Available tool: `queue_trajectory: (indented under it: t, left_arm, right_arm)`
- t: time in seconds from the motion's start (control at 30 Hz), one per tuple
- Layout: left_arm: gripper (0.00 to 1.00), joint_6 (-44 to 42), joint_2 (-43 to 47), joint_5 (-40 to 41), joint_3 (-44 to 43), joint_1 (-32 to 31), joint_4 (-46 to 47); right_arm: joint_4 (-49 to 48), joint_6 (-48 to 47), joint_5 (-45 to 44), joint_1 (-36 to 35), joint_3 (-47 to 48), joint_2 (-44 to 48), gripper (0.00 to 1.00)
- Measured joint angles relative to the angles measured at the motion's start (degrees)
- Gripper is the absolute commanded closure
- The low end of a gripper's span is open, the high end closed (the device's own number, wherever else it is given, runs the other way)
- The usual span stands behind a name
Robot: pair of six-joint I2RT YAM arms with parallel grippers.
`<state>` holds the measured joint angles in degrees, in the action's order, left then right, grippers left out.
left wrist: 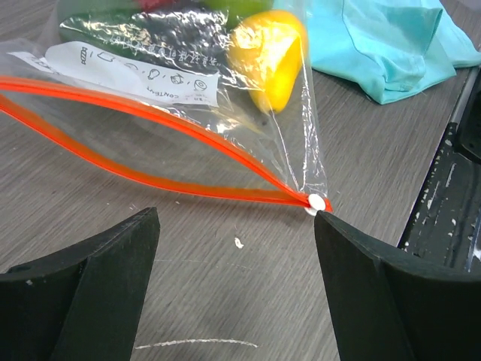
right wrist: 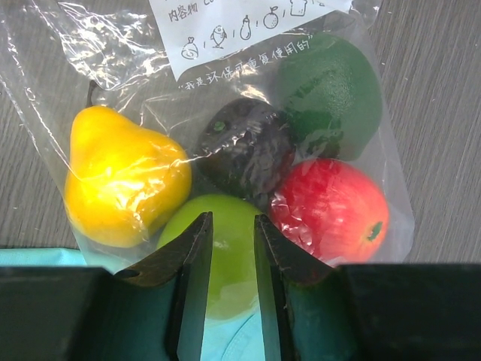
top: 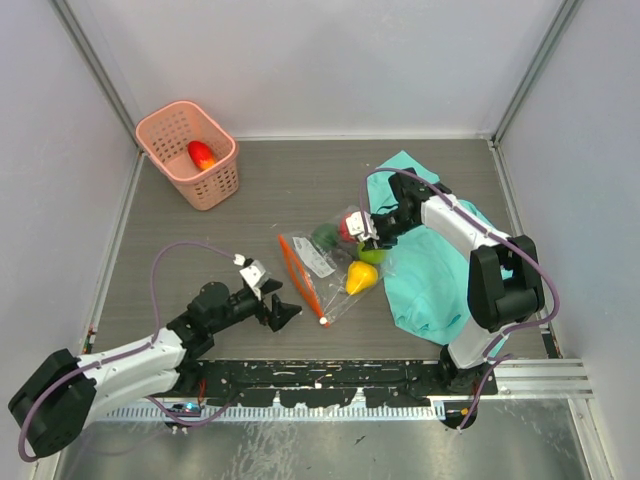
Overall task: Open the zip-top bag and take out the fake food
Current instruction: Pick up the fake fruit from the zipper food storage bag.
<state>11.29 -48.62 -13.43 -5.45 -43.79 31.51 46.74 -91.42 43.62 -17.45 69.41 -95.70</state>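
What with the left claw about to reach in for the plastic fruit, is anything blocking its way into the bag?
Nothing solid. The open left claw faces the clear zip-top plastic bag, whose red-orange strip is parted; only grey wood-grain table lies between. The glossy plastic fruit sits at its far end.

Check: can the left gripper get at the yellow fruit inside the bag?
Probably yes: the left gripper is open and faces the gaping mouth of the zip-top bag, with nothing between them; the yellow fruit lies further in.
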Motion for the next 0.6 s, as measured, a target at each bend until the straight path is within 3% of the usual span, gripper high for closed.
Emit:
queue_trajectory:
  t: [0.47,0.6]
  left_arm:
    - [0.14,-2.7,-2.5,0.2,-0.3,-0.1,2.0]
    - [0.15,-3.2,-2.9,0.3,-0.3,-0.1,2.1]
  right_arm:
    - [-1.6,-0.3,-2.7,-0.5,-0.9,0.0,0.63]
    - [-2.7,0.1,-3.3,-0.5,-1.1,0.0,0.59]
